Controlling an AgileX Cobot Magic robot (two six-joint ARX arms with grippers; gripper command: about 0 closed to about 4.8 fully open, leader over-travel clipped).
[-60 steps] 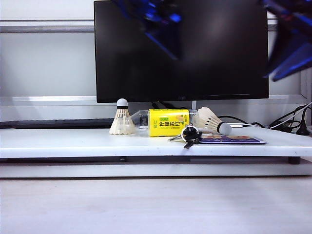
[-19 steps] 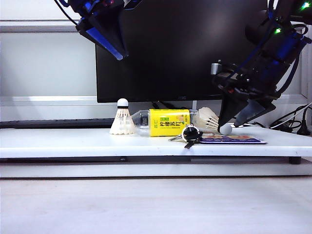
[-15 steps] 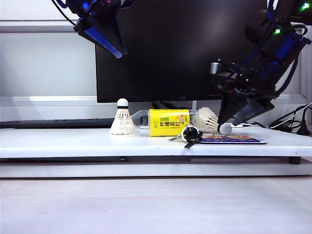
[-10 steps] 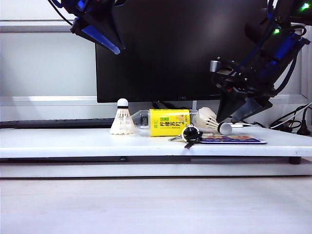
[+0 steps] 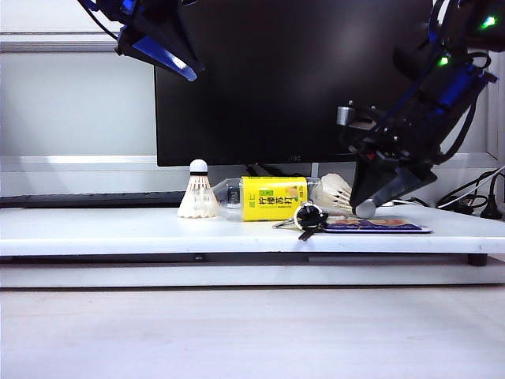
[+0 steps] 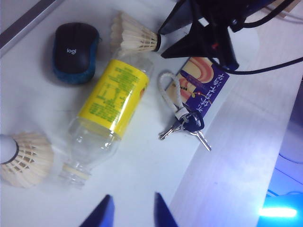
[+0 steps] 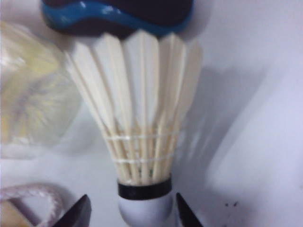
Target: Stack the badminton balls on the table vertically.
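Lying on its side at the right end of the white tabletop (image 5: 158, 229) in the exterior view, one shuttlecock (image 5: 341, 193) has its cork tip between the two fingers of the right claw (image 5: 371, 207), which straddles it from above with a gap on either side, jaws spread and nothing gripped; the other shuttlecock (image 5: 197, 192) stands upright on its skirt near the left, just beside the yellow-labelled bottle (image 5: 268, 198); the left claw (image 5: 185, 69) hangs high above that side, well apart from everything, jaws open.

From the left wrist, the left claw (image 6: 131, 208) shows two blue fingertips parted over bare tabletop (image 6: 142, 170); the upright shuttlecock (image 6: 26, 158) sits by the bottle's (image 6: 111, 101) neck, the fallen shuttlecock (image 6: 135, 38) by the bottle's far end (a mouse (image 6: 75, 49) and keys (image 6: 187, 127) nearby).

From the right wrist, the right claw (image 7: 130, 210) flanks the white cork of the fallen shuttlecock (image 7: 139, 123), fingers clear of it on both sides.
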